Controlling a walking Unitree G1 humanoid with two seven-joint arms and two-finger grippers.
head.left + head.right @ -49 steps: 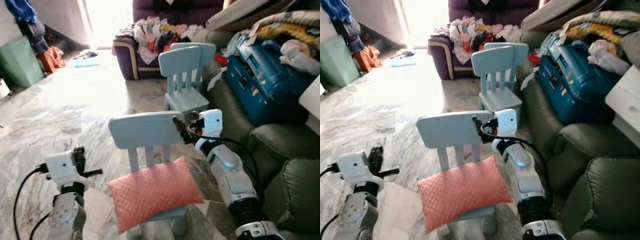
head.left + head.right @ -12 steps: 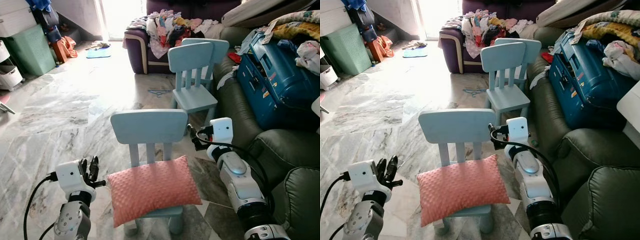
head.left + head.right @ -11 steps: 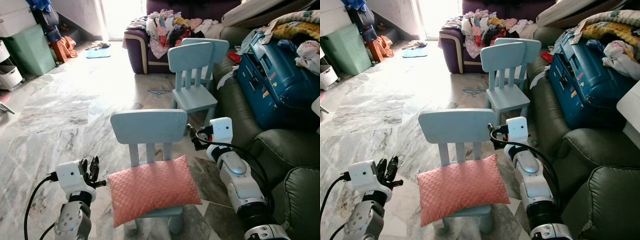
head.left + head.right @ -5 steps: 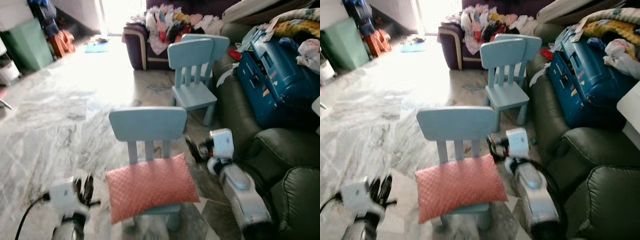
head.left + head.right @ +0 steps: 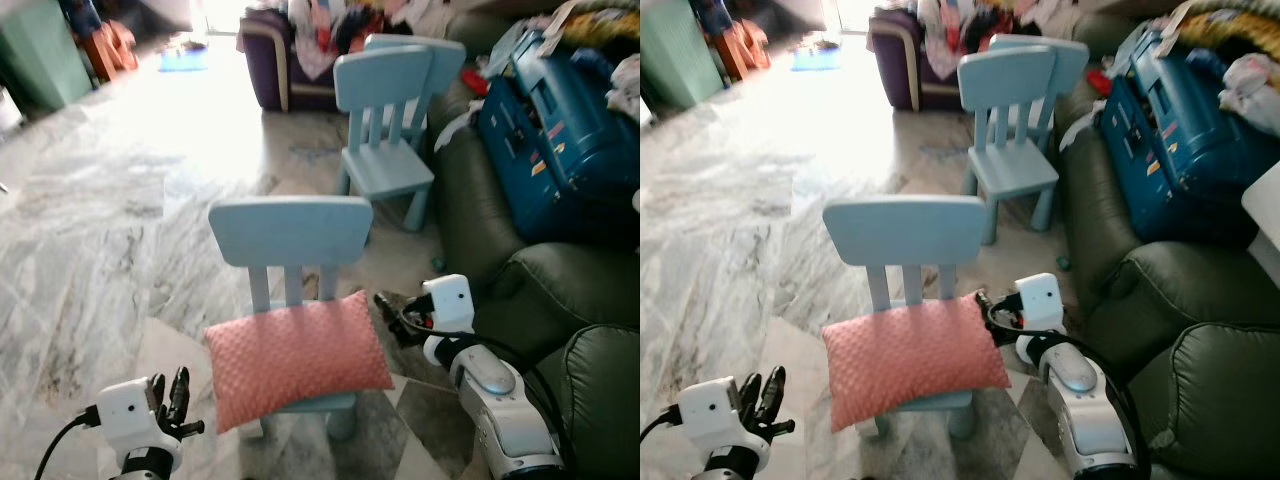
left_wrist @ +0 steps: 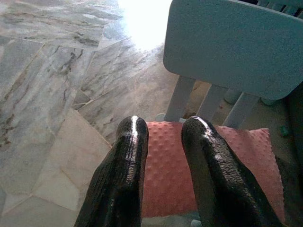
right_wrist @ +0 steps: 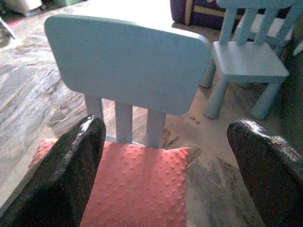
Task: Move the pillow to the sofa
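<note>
From your head camera, you saw the bumpy pink pillow [image 5: 297, 355] lying on the seat of a small blue chair [image 5: 290, 232]. The puffy green sofa [image 5: 560, 300] sat just to the right. Your right gripper [image 5: 392, 315] was near the pillow's right edge. Your left gripper [image 5: 176, 392] was low, by its left corner.

In your left wrist view, the two shiny black fingers [image 6: 124, 165] had only a thin gap between them, pointing at the pillow.

In your right wrist view, the fingers [image 7: 80, 161] were spread wide around the pillow and the flat chair back.
</note>
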